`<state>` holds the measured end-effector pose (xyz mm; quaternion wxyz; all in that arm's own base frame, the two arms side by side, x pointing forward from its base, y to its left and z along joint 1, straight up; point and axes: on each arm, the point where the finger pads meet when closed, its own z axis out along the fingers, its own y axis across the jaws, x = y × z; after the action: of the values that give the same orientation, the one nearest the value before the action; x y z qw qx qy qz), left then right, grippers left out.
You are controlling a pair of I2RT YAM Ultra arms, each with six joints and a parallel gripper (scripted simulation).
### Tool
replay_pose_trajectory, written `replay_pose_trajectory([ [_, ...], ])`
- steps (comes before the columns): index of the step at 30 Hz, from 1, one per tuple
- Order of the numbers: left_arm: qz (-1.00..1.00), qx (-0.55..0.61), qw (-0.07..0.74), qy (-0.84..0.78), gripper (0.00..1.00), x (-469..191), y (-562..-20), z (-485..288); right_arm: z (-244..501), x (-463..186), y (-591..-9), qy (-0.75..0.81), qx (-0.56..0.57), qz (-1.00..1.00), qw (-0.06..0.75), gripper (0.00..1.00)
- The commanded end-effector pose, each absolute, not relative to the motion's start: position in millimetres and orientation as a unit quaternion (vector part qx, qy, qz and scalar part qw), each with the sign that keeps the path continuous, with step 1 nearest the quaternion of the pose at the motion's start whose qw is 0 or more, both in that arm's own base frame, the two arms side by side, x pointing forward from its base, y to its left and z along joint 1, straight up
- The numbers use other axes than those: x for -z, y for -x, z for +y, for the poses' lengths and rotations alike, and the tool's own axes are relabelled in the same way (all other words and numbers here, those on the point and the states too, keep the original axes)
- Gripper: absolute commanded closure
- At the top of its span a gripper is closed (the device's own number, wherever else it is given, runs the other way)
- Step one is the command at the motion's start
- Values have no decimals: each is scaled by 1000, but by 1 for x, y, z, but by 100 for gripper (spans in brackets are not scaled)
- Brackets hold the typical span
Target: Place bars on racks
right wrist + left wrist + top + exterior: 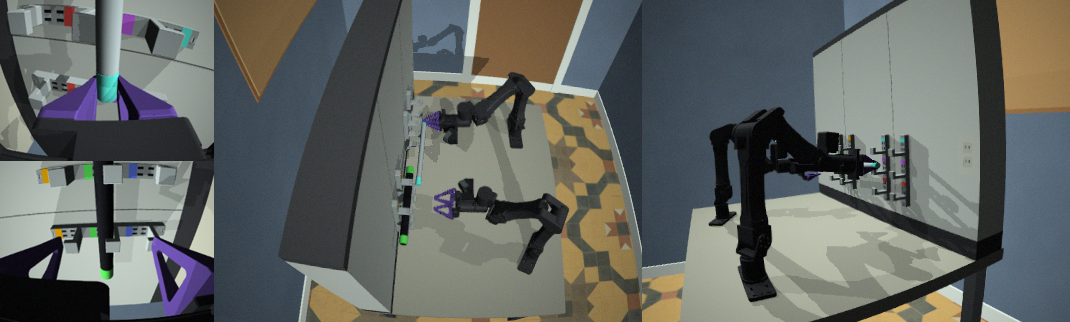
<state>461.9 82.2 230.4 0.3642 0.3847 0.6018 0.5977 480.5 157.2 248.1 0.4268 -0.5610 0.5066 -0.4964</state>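
Two grippers face the racks. Jaws of the right gripper (425,121) (873,164) (107,77) are clamped on one cyan end of the grey bar (421,152) (108,39). Jaws of the left gripper (435,203) (108,238) stand apart; beyond them, the black bar (407,205) (105,204) rests across the green-labelled arms.
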Motion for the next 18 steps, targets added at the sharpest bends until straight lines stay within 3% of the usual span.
replay_pose_trajectory([
  [1,600,-600,374,-374,0,-238,-456,85,148,-306,-480,500,502,503,495,100],
  [18,600,-600,374,-374,0,-238,-456,85,115,-318,-481,500,502,503,495,100],
])
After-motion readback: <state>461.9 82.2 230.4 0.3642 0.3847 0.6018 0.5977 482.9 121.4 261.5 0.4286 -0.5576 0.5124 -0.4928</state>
